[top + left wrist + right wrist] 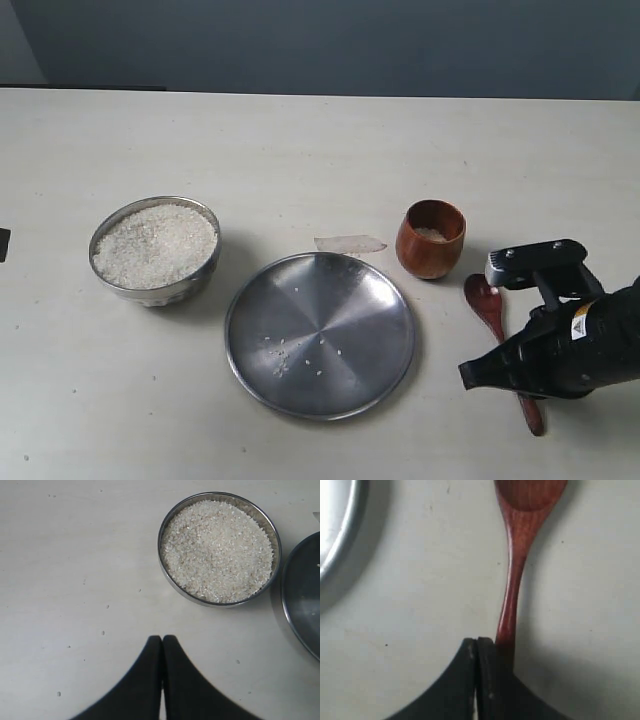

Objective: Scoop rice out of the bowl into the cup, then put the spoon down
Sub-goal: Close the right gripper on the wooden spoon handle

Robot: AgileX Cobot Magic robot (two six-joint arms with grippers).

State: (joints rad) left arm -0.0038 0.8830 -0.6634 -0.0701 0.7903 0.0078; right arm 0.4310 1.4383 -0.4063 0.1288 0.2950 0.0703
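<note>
Your right tool [477, 642] sits low over the table [300, 150] w/ both fingers pressed together and nothing clamped btwn them. In the right wrist view the spoon [490, 310] handle runs out from under one finger, beside the seam, not inside it. The spoon lies flat on the table, head just beside the cup [431, 240], handle tail poking out past the tool on the side away from the cup, near the plate [330, 390] but apart from it. The cup stands upright w/ a little pale rice showing inside. The bowl [160, 296] is well apart on the other side of the plate, heaped w/ rice [155, 245], and a few stray grains lie on the plate. Your left tool [162, 640] hangs w/ the bowl ahead of it, fingers together too, holding nothing. My read: you're at the spoon end of the job, i.e. either the spoon is set down and only the lift-off is left, or you're about to take it for a scoop. The frames don't settle which, tho the rice in the cup leans toward the former. If done, the next move wants a straight lift w/o nudging the handle, since a sideways pull could skid the spoon into the cup. If another scoop is wanted, part the fingers first, centre them astride the handle approx mid-length, then close. The handle is thin, so an off-centre pinch prob. rolls it.
</note>
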